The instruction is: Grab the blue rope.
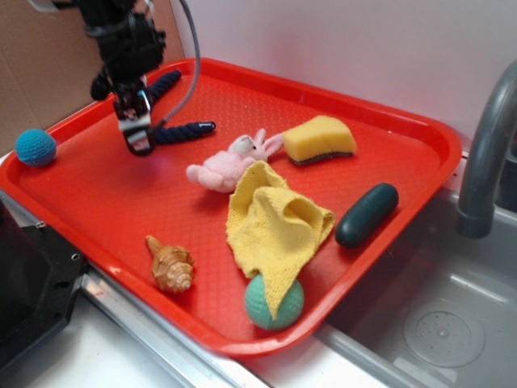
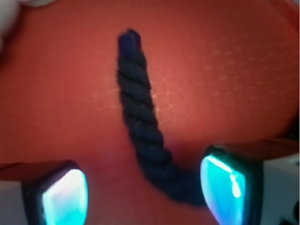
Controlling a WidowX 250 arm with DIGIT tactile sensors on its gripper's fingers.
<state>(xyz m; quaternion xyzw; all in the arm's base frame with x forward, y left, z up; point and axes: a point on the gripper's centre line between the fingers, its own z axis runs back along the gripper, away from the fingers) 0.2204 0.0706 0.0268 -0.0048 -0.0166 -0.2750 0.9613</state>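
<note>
My gripper (image 2: 140, 192) hung spread over blue rope (image 2: 140, 117), upper left of red tray (image 1: 97, 202). Rope sat nearer right finger (image 2: 225, 187); risk: closing could nudge it aside, pinching only edge.

The thick twisted rope (image 2: 140, 117) is dark navy, lying on a bright red plastic tray (image 1: 97, 194) with a fine grid texture. The crumpled knitted cloth (image 1: 275, 226) is yellow, the plush bunny (image 1: 230, 162) pale pink, and the crocheted ball (image 1: 35, 148) light blue.

End effector (image 1: 137, 133) over blue rope (image 1: 179, 131), red tray (image 1: 97, 194)
</note>
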